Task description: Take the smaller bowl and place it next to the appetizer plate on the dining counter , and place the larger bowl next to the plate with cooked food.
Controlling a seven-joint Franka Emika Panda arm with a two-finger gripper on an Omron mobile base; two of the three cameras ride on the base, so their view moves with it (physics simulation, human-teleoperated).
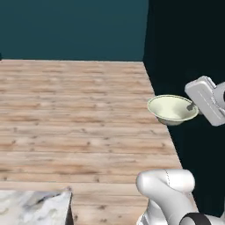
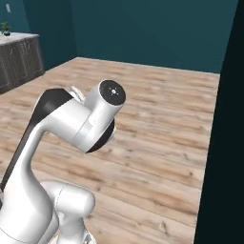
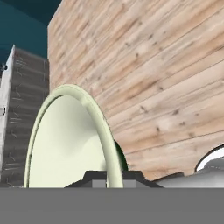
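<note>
The gripper was clamped on the rim of the smaller bowl, holding it level above the wooden floor.

Rendered pics, soft and low-res w/ blurry edges throughout. Light flat and even; source can't be told. Wood floor evenly mid-bright, no glare, barely any cast shadow. Teal wall top of left base view dull, uniform. Right side of both base views drops to near-black. Bowl shaded softly inside; in hand view its rim is close, smeared, w/ strong perspective stretch. Arm shows smooth grey shading.
</note>
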